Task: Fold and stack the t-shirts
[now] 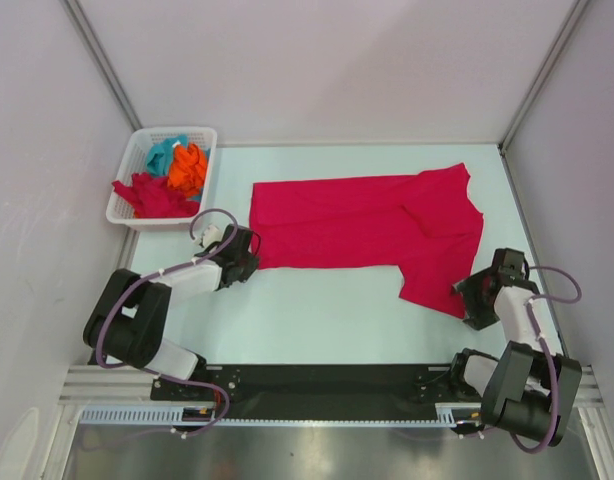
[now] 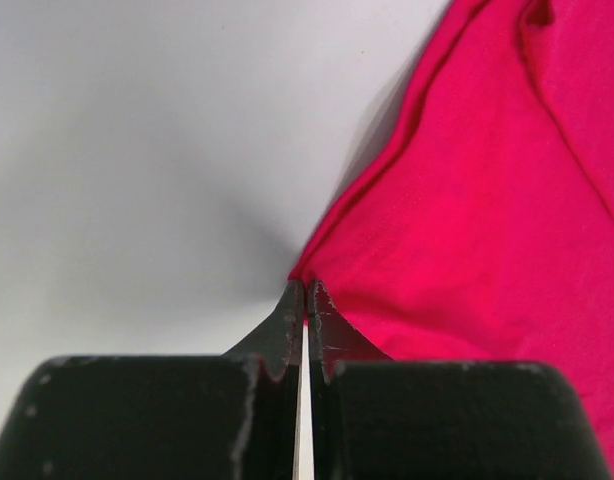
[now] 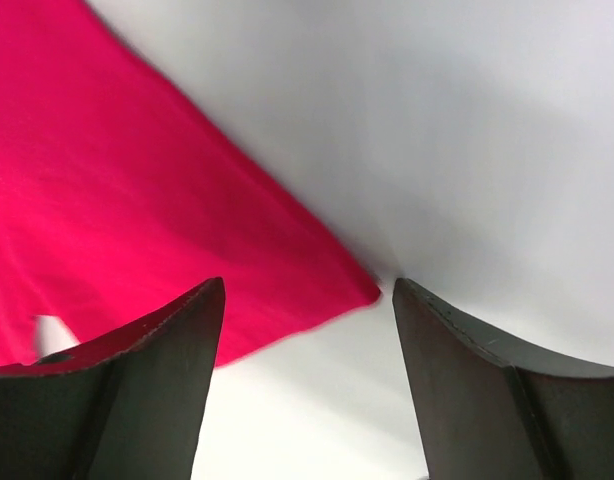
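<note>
The shirt (image 1: 367, 225) lies spread toward the far edge of the table (image 1: 317, 320). My left fingers (image 2: 305, 300) pinch its near-left corner shut; my right fingers (image 1: 469, 300) gape around the near-right corner, readying a two-handed fold.

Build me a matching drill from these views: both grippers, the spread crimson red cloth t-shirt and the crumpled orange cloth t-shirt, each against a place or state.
Things:
1. left gripper
2. right gripper
3. spread crimson red cloth t-shirt
4. crumpled orange cloth t-shirt

Places or states:
A. inside the white plastic lattice basket
B. open, a shirt corner between its fingers
C. lying flat on the pale table
D. shut, tips at a shirt corner

Pairs: 1-D, 2-B, 3-C, 4-A.
</note>
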`<control>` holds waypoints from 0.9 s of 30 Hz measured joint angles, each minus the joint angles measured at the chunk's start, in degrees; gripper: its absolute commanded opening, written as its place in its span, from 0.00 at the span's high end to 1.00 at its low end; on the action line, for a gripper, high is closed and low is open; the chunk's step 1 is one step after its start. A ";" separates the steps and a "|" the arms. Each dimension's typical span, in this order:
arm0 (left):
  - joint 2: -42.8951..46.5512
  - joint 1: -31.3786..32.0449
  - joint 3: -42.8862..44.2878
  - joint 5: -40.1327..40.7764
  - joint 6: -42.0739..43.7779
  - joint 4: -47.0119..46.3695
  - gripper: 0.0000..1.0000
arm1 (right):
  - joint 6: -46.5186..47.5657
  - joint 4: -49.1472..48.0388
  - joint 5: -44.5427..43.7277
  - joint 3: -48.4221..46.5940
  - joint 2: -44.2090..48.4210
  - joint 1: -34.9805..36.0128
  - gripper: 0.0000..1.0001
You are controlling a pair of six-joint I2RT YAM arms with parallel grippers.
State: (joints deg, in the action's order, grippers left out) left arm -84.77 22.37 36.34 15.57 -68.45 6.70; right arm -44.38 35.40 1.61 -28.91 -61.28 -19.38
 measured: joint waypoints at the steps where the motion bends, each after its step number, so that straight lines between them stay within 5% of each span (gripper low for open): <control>1: 0.00 0.00 0.00 -0.13 0.02 -0.02 1.00 | -0.33 1.38 -0.76 -0.26 -0.17 0.76 0.23; 9: 0.02 -0.42 -0.02 -0.72 0.52 -0.15 1.00 | -3.96 10.19 -7.72 -0.81 2.08 5.92 0.30; 27: 0.33 -1.25 -0.87 -1.73 1.01 -1.62 1.00 | -2.54 4.37 -10.75 -1.57 -2.34 6.19 0.52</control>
State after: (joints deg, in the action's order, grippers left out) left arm -84.44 21.12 35.46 13.85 -67.44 5.08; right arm -46.92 39.77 -9.15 -30.48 -63.61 -13.19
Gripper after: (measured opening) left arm 0.010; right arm 0.526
